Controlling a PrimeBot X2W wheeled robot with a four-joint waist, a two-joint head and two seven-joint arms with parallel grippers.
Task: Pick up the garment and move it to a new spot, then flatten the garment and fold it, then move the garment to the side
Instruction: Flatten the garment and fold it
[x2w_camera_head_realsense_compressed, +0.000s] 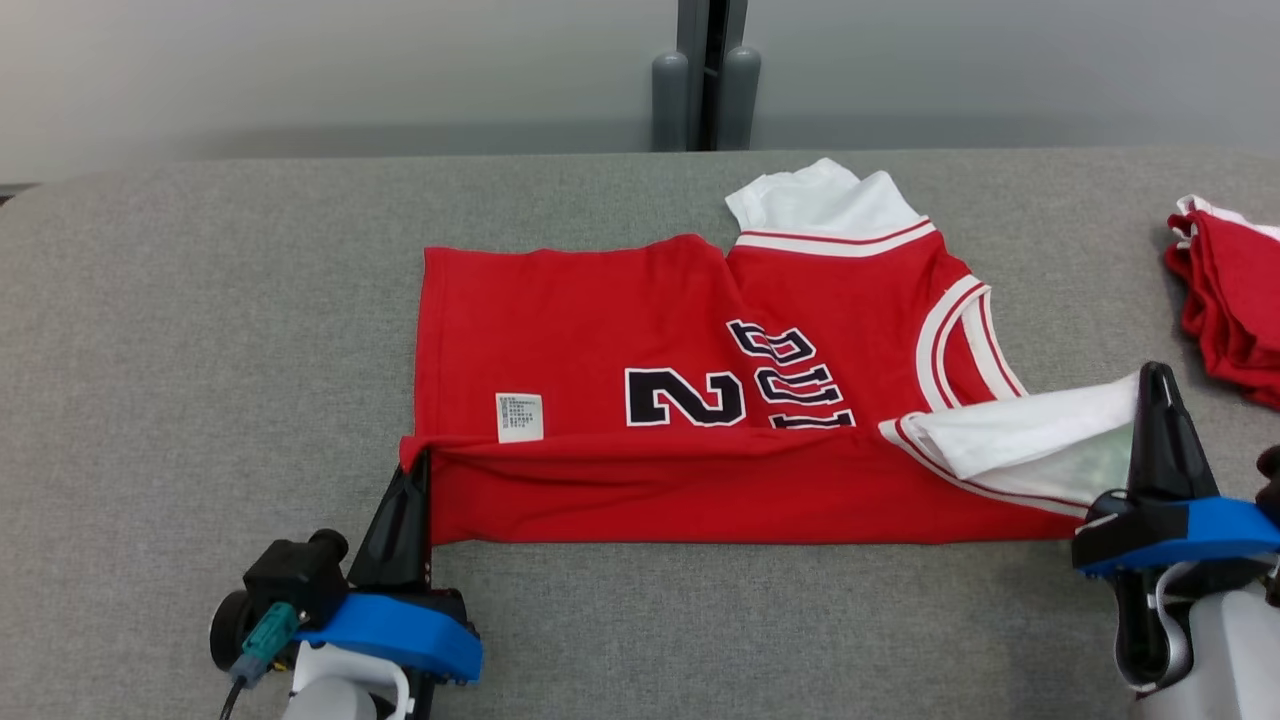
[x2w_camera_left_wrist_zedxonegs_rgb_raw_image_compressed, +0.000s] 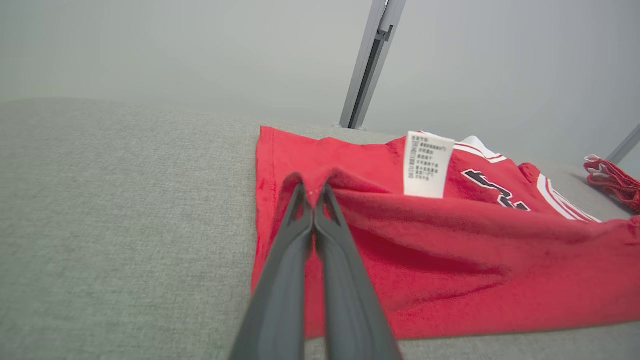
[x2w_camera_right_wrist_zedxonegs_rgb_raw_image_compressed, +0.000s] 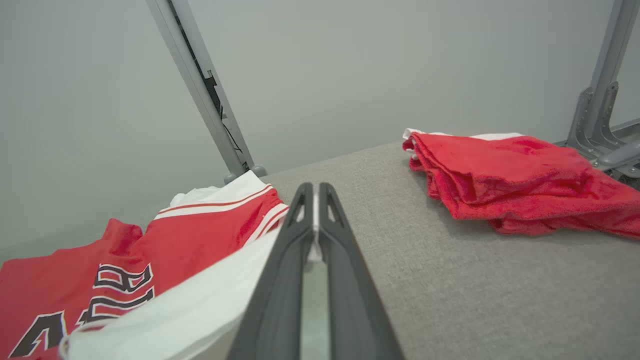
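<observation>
Garment (x2w_camera_head_realsense_compressed: 600, 320) single, gripped by left tool (x2w_camera_head_realsense_compressed: 418, 470), right tool (x2w_camera_head_realsense_compressed: 1155, 378), one pile (x2w_camera_head_realsense_compressed: 1235, 300)

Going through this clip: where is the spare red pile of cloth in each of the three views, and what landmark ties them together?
Head view: the red pile lies at the right edge, about halfway up.
Left wrist view: small, at the far right edge, beyond the red jersey.
Right wrist view: large, upper right, on the grey table.
Shared landmark: the red jersey, which lies to the left of the pile in all three views.
</observation>
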